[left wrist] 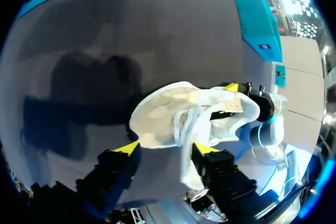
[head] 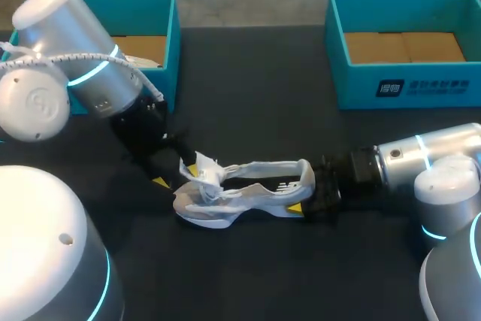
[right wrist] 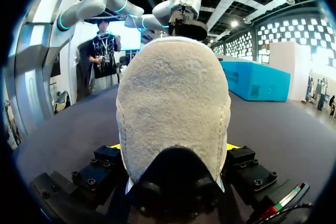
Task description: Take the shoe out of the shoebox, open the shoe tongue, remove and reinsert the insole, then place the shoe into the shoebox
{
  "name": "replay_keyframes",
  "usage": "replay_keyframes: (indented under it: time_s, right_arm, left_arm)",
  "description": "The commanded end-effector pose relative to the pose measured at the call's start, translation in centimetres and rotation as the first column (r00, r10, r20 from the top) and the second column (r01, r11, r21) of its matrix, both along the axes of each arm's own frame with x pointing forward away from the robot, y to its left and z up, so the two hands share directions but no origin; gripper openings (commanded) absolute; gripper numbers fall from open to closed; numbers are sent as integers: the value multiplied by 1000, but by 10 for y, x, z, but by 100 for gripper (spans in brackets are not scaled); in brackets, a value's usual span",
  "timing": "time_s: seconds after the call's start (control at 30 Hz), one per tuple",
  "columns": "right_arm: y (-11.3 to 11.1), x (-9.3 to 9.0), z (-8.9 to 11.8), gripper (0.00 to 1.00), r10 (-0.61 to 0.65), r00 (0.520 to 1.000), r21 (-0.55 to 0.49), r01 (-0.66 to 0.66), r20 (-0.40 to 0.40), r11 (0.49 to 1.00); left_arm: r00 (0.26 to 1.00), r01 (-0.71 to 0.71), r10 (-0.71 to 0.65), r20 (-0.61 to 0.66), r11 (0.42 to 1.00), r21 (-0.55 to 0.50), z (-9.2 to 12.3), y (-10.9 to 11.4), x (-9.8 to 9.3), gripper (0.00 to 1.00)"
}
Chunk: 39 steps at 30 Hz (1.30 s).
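Shoe (head: 233, 199): white, out of both boxes, on the table (head: 248, 88) about midway between the two arms. Toe end points to the left arm, heel to the right arm. Laces hang loose at the front, and the upper there looks rumpled.

Right gripper (head: 307, 189): at the heel, with the arm lying low along the table. In the right wrist view the heel of the shoe (right wrist: 173, 103) fills the gap of the gripper (right wrist: 173, 148). A sliver of yellow tip shows against each side of it, so it is clamped on the heel.

Left gripper (head: 176, 177): at the toe end, coming down from the far left. In the left wrist view the front of the shoe (left wrist: 173, 114) sits just ahead of the gripper (left wrist: 165, 149), and a white strip of lace or tongue hangs down on one side. This gripper has no hold on anything.

Left box (head: 169, 43): teal, at the far left, partly hidden by the left arm, brown floor showing. Well apart from the shoe.

Right box (head: 406, 84): teal, at the far right, brown floor showing, nothing seen in it. Well apart from the shoe.
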State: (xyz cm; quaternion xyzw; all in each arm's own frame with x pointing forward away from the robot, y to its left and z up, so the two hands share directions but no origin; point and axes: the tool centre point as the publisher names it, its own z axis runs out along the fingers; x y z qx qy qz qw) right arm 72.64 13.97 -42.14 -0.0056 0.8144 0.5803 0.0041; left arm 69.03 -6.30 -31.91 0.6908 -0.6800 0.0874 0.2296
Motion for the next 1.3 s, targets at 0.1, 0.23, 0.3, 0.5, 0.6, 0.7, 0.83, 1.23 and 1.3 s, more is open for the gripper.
replay_keyframes:
  time_s: [0.1, 0.23, 0.3, 0.5, 0.6, 0.7, 0.83, 1.23, 1.3]
  right_arm:
    - [2, 0, -3, 0, 0, 1000, -1, 0, 1, 1000]
    - [2, 0, -3, 0, 0, 1000, -1, 0, 1, 1000]
    - [2, 0, -3, 0, 0, 1000, -1, 0, 1, 1000]
    - [2, 0, -3, 0, 0, 1000, -1, 0, 1, 1000]
    - [2, 0, -3, 0, 0, 1000, -1, 0, 1, 1000]
    - [2, 0, -3, 0, 0, 1000, -1, 0, 1, 1000]
    - [2, 0, -3, 0, 0, 1000, -1, 0, 1, 1000]
    - [2, 0, -3, 0, 0, 1000, -1, 0, 1, 1000]
    - [2, 0, -3, 0, 0, 1000, -1, 0, 1, 1000]
  left_arm:
    - [998, 32, -32, 51, 999, 1, 33, 3, -8, 100]
    - [996, 63, -63, 69, 998, 5, 49, 0, -5, 100]
    - [993, 87, -88, 78, 996, 17, 56, -2, -3, 100]
    - [965, 223, -228, 127, 973, 55, 78, -10, 0, 97]
    - [943, 300, -307, 130, 951, 75, 87, -14, 3, 71]
    - [916, 369, -380, 131, 924, 99, 97, -18, 4, 36]
    - [872, 454, -468, 143, 883, 121, 107, -21, 4, 0]
    - [524, 803, -830, 192, 556, 212, 126, -36, -5, 0]
    - [489, 827, -848, 202, 525, 200, 128, -40, -5, 0]
